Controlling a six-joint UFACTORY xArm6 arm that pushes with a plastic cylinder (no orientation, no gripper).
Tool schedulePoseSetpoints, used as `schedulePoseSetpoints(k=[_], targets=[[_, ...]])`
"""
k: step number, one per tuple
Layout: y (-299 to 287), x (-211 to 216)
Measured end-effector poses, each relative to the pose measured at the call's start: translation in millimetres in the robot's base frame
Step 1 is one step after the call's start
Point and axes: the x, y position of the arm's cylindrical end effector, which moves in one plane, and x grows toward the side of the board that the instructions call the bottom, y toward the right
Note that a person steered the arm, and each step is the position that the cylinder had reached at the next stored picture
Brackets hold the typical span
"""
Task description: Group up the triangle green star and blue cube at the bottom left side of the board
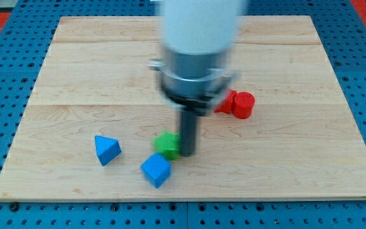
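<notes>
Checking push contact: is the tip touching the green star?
Touching, as far as the camera view shows: my tip sits flush against the right side of the green star, no board visible between them.

Light is bright and even over the pale wooden board (284, 83), seemingly from overhead, with no hard glare on the grain. The white and grey arm housing (199, 44) is heavily blurred, its edges smeared, most of all at the view's top. The dark rod is softer than the board, and my tip (188, 153) casts only a faint, short shadow at its foot. Just to the view's left of my tip, the green star block (166, 144) looks fuzzy. The blue cube block (155, 170) and blue triangle block (107, 149) are sharper, with slim shadows beneath. The red blocks (237, 104) look saturated, their edges soft.
</notes>
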Motion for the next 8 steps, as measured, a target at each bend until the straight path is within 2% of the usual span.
schedulePoseSetpoints(k=[1, 3, 4, 5, 6, 7, 8], targets=[[4, -2], [65, -9], [61, -12], [-11, -10], [-39, -4], [32, 24], [42, 71]])
